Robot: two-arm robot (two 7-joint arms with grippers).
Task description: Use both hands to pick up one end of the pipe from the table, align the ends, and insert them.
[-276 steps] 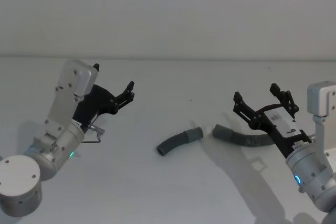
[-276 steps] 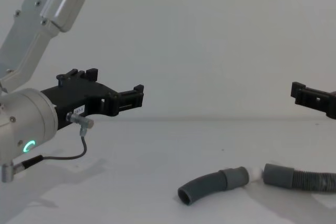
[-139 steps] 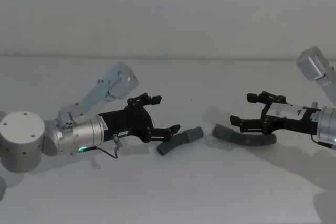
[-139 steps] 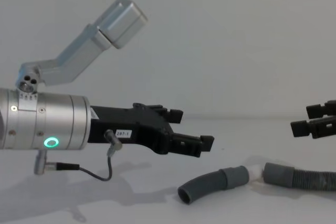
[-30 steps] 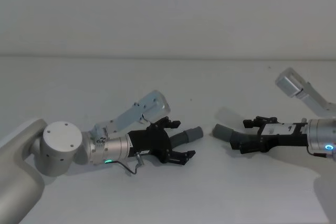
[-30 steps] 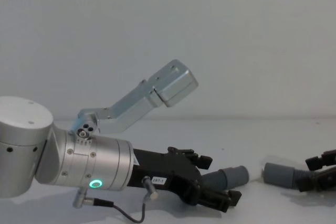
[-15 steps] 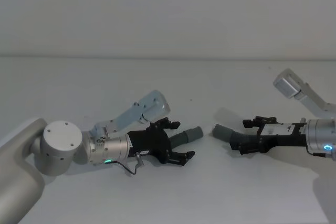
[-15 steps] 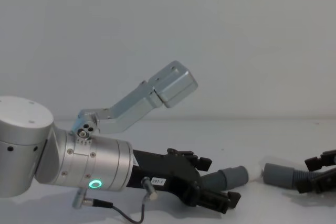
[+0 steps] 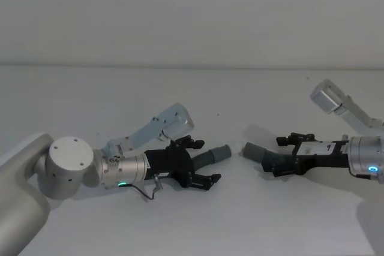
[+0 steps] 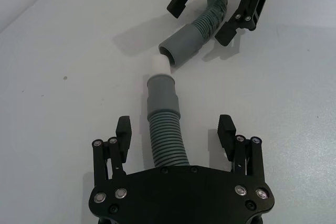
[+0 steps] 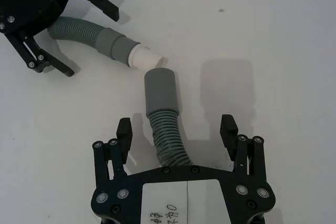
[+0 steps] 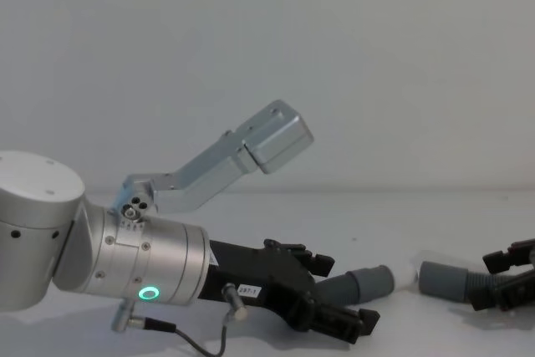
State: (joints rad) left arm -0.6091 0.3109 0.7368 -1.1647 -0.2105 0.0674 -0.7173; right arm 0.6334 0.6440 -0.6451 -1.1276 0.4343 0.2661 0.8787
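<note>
Dark grey and black are standing out against a plain white-grey table [image 9: 198, 94].
The pipe [image 10: 165, 140] is showing dark grey ribs, with smooth grey cuffs [image 10: 160, 90] and one white tip [image 10: 159, 65]; the left gripper [image 10: 175, 125] and right gripper [image 11: 176, 125] are appearing black, and the silver left wrist [image 12: 138, 248] is glowing with a green ring [image 12: 149, 293].

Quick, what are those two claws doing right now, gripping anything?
Left gripper: open, jaws astride the pipe behind its white-tipped cuff, gripping nothing.
Right gripper: open, jaws astride the pipe behind the plain grey cuff, gripping nothing.
</note>
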